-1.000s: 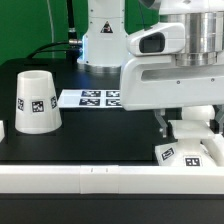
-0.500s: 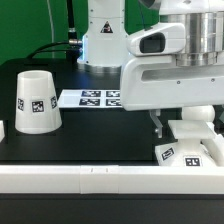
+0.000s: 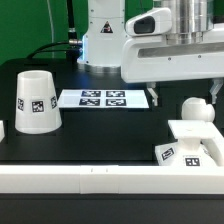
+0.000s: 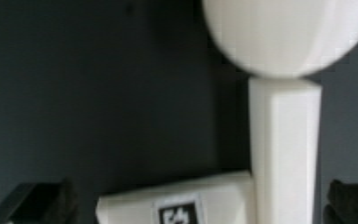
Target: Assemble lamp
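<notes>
At the exterior view's right, the bulb (image 3: pixel 193 110) lay on the table behind the square base (image 3: pixel 190 150), the gripper (image 3: pixel 184 96) just above, jaws apart, holding nothing. It seemed light, rigid, slippery plastic; the stem (image 4: pixel 282 150) looked the best hold.

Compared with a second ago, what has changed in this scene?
The pincer has moved back from the square base with its jaws open on either side, touching nothing. The bulb is left lying behind the square base, and its ball head, partly hidden before, now shows clearly. The base, the shade and the marker board have not moved.
</notes>
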Controlling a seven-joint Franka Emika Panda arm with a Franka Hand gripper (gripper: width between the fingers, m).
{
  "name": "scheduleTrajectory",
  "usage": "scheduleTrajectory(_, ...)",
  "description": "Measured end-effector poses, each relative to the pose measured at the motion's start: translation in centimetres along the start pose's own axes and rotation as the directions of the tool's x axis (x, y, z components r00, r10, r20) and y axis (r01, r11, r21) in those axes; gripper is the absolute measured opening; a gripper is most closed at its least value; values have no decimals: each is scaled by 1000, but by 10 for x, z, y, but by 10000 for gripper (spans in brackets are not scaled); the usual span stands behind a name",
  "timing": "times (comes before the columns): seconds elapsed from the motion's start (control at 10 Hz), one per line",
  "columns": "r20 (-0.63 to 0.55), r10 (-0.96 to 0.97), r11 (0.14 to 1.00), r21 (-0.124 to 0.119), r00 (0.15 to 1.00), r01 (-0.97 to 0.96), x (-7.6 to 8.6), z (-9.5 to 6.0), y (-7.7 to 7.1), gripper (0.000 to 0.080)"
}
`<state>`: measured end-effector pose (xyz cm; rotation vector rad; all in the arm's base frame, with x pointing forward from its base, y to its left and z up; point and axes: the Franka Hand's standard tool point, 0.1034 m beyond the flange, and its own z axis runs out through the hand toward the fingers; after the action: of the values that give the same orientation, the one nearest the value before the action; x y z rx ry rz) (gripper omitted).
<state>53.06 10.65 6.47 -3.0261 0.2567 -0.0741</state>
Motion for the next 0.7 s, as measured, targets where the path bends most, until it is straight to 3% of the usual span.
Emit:
scheduleTrajectory(0.3,21,32,999,5,999,-32,-16,6,-17,699)
scheduleTrajectory(0.7,49,26,1000,-2,998,-26,-17,6,-15,699)
